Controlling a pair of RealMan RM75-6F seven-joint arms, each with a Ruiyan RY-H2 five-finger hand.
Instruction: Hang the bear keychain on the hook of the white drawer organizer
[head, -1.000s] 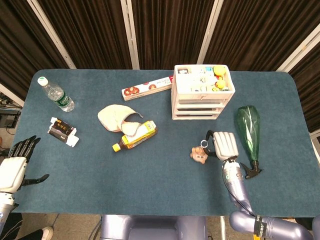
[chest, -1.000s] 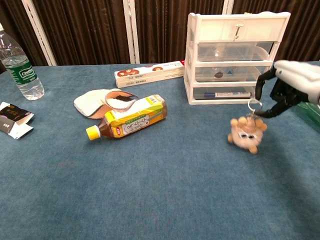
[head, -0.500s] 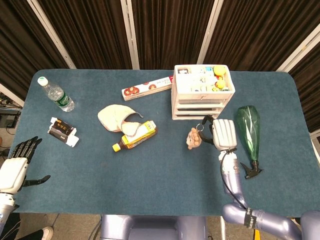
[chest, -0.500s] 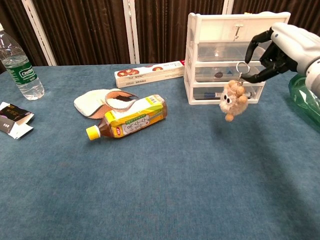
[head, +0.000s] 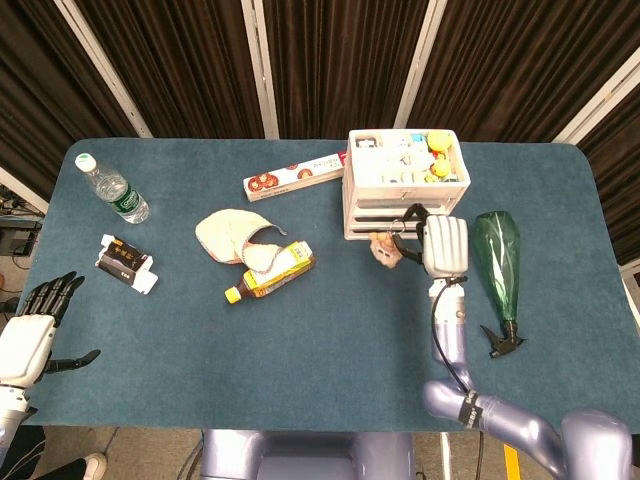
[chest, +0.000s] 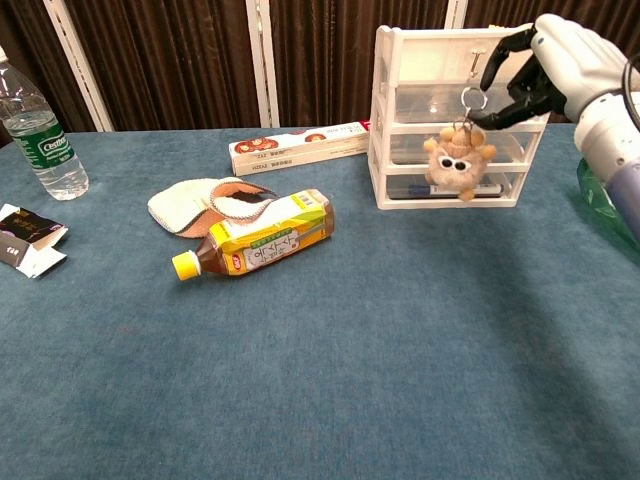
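Note:
The bear keychain (chest: 456, 165) is a small tan plush with a metal ring; it dangles in front of the white drawer organizer (chest: 398, 110), level with its middle drawers. My right hand (chest: 545, 70) pinches the ring just below the hook (chest: 476, 64) on the top drawer. From above, the bear keychain (head: 385, 249) hangs by the white drawer organizer (head: 356, 215) front, with my right hand (head: 443, 244) beside it. My left hand (head: 28, 335) hovers open at the table's left front corner, holding nothing.
A yellow tea bottle (chest: 255, 245) lies beside a cream pouch (chest: 205, 203) mid-table. A long box (chest: 298, 147) lies left of the organizer. A water bottle (head: 112, 189) and small packet (head: 126, 262) sit far left. A green spray bottle (head: 498, 266) lies right of my right hand.
My right hand lifted the bear off the table and carried it up and back to the organizer's front. The left hand barely moved.

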